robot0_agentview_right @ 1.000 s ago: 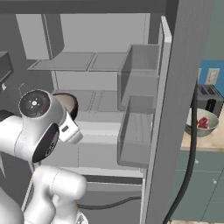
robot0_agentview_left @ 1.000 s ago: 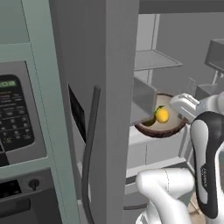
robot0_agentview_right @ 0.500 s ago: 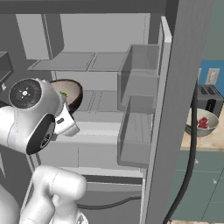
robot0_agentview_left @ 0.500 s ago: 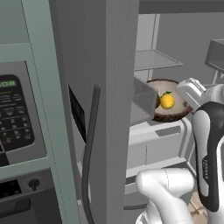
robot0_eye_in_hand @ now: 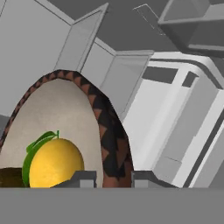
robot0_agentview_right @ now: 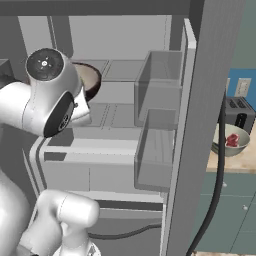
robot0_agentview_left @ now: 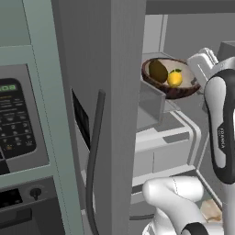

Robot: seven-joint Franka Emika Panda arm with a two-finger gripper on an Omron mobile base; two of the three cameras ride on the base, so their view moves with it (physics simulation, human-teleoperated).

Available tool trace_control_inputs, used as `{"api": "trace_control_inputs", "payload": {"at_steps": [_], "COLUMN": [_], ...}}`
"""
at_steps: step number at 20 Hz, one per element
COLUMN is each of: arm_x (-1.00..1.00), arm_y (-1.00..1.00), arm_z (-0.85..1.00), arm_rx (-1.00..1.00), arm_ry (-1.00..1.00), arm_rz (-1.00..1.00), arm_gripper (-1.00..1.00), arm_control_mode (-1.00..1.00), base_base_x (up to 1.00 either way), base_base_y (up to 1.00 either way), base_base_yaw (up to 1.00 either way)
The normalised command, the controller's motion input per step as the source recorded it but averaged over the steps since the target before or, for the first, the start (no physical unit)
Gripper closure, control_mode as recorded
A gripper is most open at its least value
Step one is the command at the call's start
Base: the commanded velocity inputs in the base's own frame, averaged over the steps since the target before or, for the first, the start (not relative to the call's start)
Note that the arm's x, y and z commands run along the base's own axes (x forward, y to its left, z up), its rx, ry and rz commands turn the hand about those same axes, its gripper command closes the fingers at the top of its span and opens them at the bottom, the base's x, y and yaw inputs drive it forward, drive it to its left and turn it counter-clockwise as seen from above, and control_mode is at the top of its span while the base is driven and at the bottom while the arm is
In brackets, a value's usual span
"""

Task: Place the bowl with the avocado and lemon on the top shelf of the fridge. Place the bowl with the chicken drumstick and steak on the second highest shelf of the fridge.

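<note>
The arm (robot0_agentview_left: 220,133) is glossy white with rounded links, dark grey joint bands, small grey lettering on one link, and a round dark cap (robot0_agentview_right: 45,63) with a pale centre dot.

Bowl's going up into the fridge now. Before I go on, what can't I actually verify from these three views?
- Gripper: hand view shows its fingertips straddling the bowl rim; the lower edge cuts off the contact.
- Avocado: clear in left base view; barely a dark sliver at the hand view's edge.
- Top shelf: the arm hides its left part and most of the bowl in right base view, so clearance underneath is unreadable.
</note>
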Motion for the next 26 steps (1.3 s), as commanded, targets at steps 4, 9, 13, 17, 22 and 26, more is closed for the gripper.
{"api": "trace_control_inputs", "payload": {"at_steps": [4, 9, 13, 17, 22, 26], "arm_x": [0.94, 1.00, 1.00, 1.00, 0.97, 0.98], "arm_y": [0.00, 0.02, 0.23, 0.35, 0.20, 0.14], "arm_z": [0.00, 0.00, 0.00, 0.00, 0.00, 0.00], "arm_rx": [0.21, 0.03, -0.10, -0.13, -0.07, -0.03], "arm_ry": [-0.07, -0.11, -0.08, -0.01, 0.01, 0.00], "arm_rz": [-0.01, -0.03, -0.06, -0.12, -0.11, -0.10], "arm_gripper": [1.00, 1.00, 1.00, 1.00, 1.00, 1.00], "arm_control_mode": [-1.00, -1.00, -1.00, -1.00, -1.00, -1.00], "base_base_x": [0.00, 0.00, 0.00, 0.00, 0.00, 0.00], "base_base_y": [0.00, 0.00, 0.00, 0.00, 0.00, 0.00], "base_base_yaw": [0.00, 0.00, 0.00, 0.00, 0.00, 0.00]}}
